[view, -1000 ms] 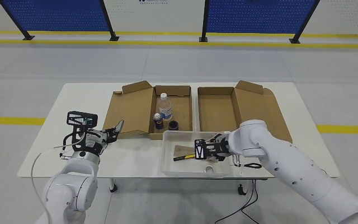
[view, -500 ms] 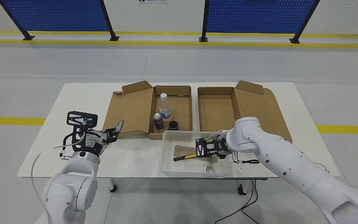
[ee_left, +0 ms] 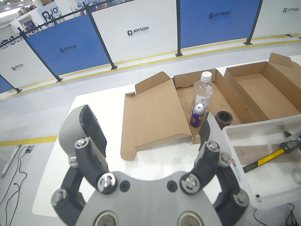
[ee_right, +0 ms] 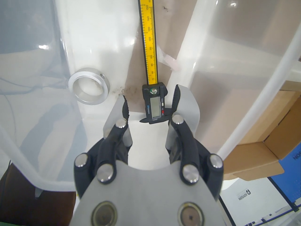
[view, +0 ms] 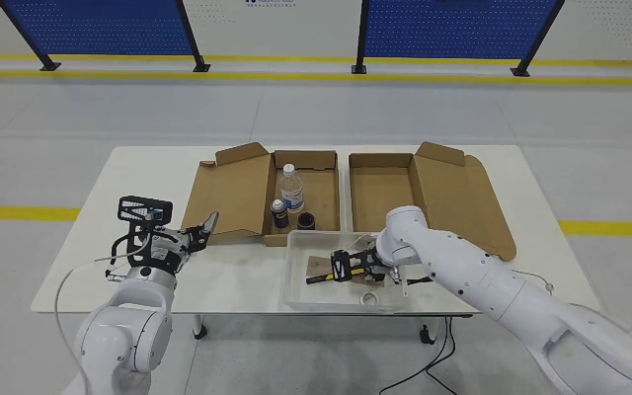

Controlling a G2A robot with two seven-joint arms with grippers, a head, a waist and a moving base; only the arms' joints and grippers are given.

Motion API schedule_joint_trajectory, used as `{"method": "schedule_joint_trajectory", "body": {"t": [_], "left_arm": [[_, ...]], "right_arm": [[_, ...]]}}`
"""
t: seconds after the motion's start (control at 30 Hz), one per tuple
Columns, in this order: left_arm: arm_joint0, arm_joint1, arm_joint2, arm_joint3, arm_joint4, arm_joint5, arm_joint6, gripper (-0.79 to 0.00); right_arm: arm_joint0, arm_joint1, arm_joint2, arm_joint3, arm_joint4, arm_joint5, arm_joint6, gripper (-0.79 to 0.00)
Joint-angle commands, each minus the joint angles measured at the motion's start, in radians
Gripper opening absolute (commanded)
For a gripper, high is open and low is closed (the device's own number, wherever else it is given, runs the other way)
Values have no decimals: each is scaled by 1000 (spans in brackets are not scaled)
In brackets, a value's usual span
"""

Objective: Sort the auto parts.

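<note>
A clear plastic bin (view: 294, 286) at the table's front holds a yellow-and-black digital caliper (view: 318, 277) and a metal ring (view: 369, 297). My right gripper (view: 343, 267) is down inside the bin. In the right wrist view it (ee_right: 150, 98) is open, and its fingers straddle the caliper's display head (ee_right: 154, 105), with the ring (ee_right: 89, 88) off to one side. My left gripper (view: 204, 229) hangs open and empty over the table left of the boxes; the left wrist view shows it (ee_left: 150, 128) with wide-spread fingers.
Two open cardboard boxes stand behind the bin. The left box (view: 237, 193) holds a water bottle (view: 290, 185), a blue spray can (view: 279, 212) and a black cylinder (view: 306, 221). The right box (view: 380, 197) holds nothing. A brown sheet (view: 321, 263) lies under the caliper.
My right gripper has slid leftward inside the bin, closing on the caliper's head. The left arm has stayed still.
</note>
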Motion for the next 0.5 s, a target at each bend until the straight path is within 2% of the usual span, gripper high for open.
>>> {"method": "schedule_joint_trajectory", "body": {"t": [0.0,0.47], "left_arm": [[0,0,0,0,0,0,0,0],[0,0,0,0,0,0,0,0]], "right_arm": [[7,-17,-10,32,-6,-4,-9,-406],[32,-100,-47,204,-35,-42,-56,-425]]}}
